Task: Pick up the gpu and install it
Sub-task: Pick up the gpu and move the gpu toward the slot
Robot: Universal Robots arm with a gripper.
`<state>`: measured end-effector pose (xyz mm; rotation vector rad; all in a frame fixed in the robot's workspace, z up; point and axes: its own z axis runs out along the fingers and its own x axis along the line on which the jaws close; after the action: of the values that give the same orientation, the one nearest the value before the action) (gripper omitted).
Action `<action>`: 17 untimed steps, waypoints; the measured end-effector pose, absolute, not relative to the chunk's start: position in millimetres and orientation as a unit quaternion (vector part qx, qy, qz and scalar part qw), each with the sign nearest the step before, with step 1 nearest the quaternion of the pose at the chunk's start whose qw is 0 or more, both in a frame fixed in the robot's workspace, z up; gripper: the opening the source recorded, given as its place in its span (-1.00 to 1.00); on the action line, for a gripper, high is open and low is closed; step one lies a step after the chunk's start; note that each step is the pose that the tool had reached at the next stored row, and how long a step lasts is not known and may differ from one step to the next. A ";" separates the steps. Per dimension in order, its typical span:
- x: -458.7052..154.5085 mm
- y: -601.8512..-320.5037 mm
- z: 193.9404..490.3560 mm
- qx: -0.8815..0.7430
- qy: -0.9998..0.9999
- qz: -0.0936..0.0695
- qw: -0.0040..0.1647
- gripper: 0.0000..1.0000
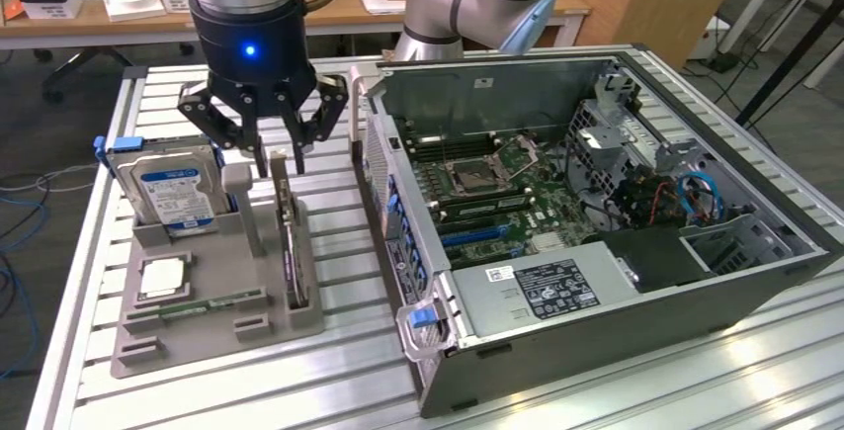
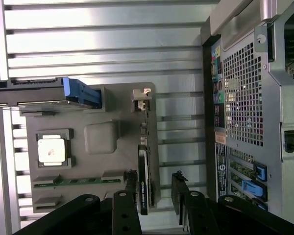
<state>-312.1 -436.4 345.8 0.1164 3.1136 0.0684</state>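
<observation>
**Pincer open above the gpu, card upright in its tray slot**

My pincer (image 1: pixel 275 153) hangs open just above the gpu (image 1: pixel 293 242). The card stands on edge in a slot of the grey tray (image 1: pixel 198 341), on the side nearest the computer case (image 1: pixel 633 321).

In the wrist view my fingers (image 2: pixel 125 208) straddle the card, but it looks closer to 1 of them than the other. I judge that closing off-centre could shove the thin board sideways, tilt it in the slot, or leave me pinching the slot wall instead. A weak hold on so narrow an edge could also slip, and the metal bracket might catch on the tray as the card rises.

The tray holds 4 things:
- the gpu
- a hard drive (image 1: pixel 172 188) upright in its cradle
- a processor (image 1: pixel 161 277) flat in a square pocket
- a memory stick (image 1: pixel 211 301) lying in a groove

The case lies on its side with its panel off, exposing the motherboard (image 1: pixel 488 183).
</observation>
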 end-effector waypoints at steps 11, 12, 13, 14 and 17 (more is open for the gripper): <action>-312.2 -439.6 337.2 0.037 0.999 0.022 0.013 -0.17; -312.2 -439.8 336.5 0.037 0.999 0.022 0.013 -0.17; -312.2 -440.0 335.7 0.037 0.999 0.022 0.013 -0.17; -312.2 -440.2 334.9 0.037 0.999 0.022 0.013 -0.17; -312.2 -440.8 332.8 0.037 0.999 0.022 0.013 -0.17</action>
<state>-312.2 -440.8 332.8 0.1166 3.1135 0.0686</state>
